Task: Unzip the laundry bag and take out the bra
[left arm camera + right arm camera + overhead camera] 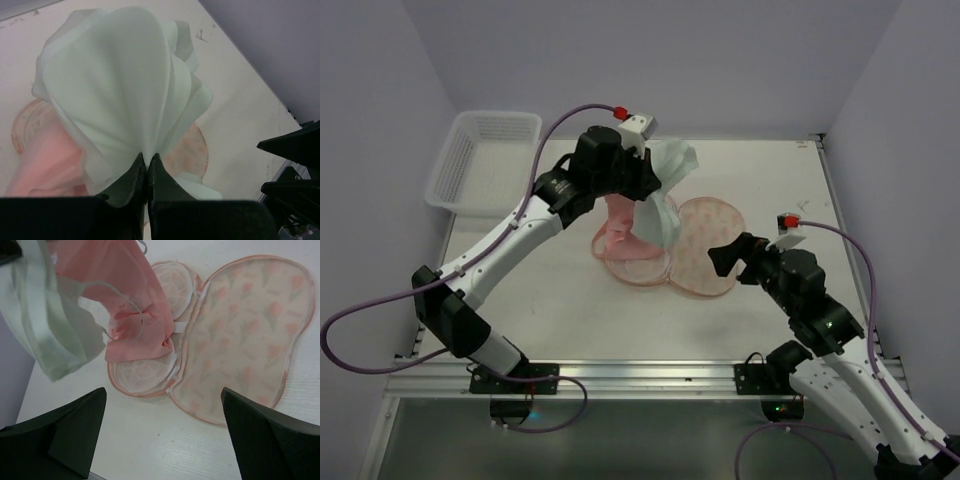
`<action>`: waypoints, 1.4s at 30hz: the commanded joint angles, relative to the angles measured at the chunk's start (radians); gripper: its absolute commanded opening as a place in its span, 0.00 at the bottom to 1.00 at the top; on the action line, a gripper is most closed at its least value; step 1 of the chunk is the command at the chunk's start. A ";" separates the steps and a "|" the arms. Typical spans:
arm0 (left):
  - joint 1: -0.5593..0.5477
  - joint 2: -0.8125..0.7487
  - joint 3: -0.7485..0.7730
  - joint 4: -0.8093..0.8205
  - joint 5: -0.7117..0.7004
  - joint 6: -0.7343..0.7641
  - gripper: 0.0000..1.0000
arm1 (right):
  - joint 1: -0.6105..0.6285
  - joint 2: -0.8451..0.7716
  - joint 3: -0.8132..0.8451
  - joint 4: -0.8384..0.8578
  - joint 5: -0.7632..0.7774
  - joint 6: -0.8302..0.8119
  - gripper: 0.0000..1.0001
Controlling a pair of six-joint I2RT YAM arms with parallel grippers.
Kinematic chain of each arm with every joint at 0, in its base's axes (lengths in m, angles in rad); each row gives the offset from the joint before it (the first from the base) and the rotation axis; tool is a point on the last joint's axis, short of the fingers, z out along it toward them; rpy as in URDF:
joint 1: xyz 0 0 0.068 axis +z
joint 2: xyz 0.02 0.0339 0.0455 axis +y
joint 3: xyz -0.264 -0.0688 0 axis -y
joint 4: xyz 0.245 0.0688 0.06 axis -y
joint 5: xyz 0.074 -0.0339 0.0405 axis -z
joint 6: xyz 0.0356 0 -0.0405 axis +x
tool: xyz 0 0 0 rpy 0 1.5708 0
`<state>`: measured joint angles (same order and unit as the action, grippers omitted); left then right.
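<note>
The laundry bag (708,258) lies unzipped and spread flat mid-table. Its printed half (245,325) is on the right and its mesh-lined half (142,379) on the left. My left gripper (655,175) hovers above it, shut (146,159) on a bunch of pale green fabric (120,85). The salmon-pink bra (623,232) hangs beside that fabric, its lower end (135,342) resting on the mesh half. I cannot tell whether green and pink are one garment. My right gripper (723,256) stands open and empty (162,440) at the bag's near right edge.
A white lattice basket (480,160) sits at the table's far left corner. Walls close in on the left, back and right. The right arm's black fingers (295,165) show at the edge of the left wrist view. An aluminium rail (640,375) runs along the near edge.
</note>
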<state>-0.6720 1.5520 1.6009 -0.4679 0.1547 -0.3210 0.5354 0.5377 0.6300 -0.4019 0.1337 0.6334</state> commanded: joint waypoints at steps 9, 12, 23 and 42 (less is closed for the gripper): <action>-0.067 0.197 -0.252 0.215 -0.109 -0.058 0.02 | -0.003 0.031 -0.047 0.066 -0.008 0.035 0.99; -0.126 0.263 -0.228 0.247 -0.174 -0.070 0.03 | -0.003 0.005 -0.085 0.066 0.015 0.051 0.99; -0.256 0.359 -0.113 0.245 -0.271 -0.038 0.70 | -0.003 -0.172 -0.107 -0.066 0.141 0.103 0.99; -0.325 0.599 0.088 0.094 -0.550 0.167 0.65 | -0.005 -0.265 -0.118 -0.160 0.152 0.164 0.99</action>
<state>-1.0019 2.1471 1.6348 -0.3523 -0.2996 -0.2096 0.5354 0.2852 0.5163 -0.5610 0.2707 0.7712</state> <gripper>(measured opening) 0.656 0.985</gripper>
